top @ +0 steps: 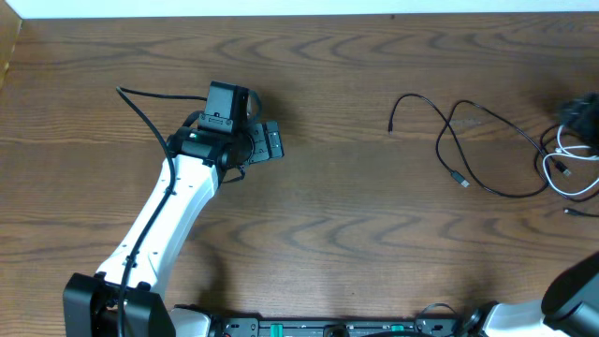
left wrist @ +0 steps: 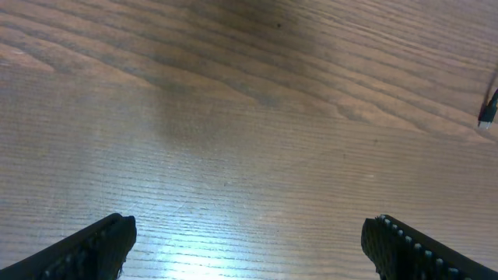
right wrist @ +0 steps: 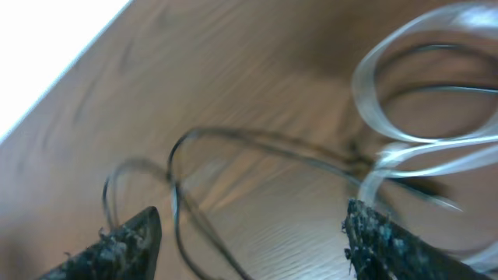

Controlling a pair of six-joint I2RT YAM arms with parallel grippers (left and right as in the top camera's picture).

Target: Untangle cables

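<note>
Gaping wide, left pincer [left wrist: 249, 225] over table [left wrist: 233, 117], right pincer [right wrist: 253, 211] also wide, seemingly above blurred cables [right wrist: 359, 82]

"Where could a gripper pass?"
"Anywhere mid-table [top: 346, 215]. It's bare wood between the left arm [top: 173, 201] and the black cable [top: 487, 111]."
"And further right?"
"That side's crowded. Black loops sprawl across it, and the white cable [top: 547, 173] coils over them by the edge."
</note>
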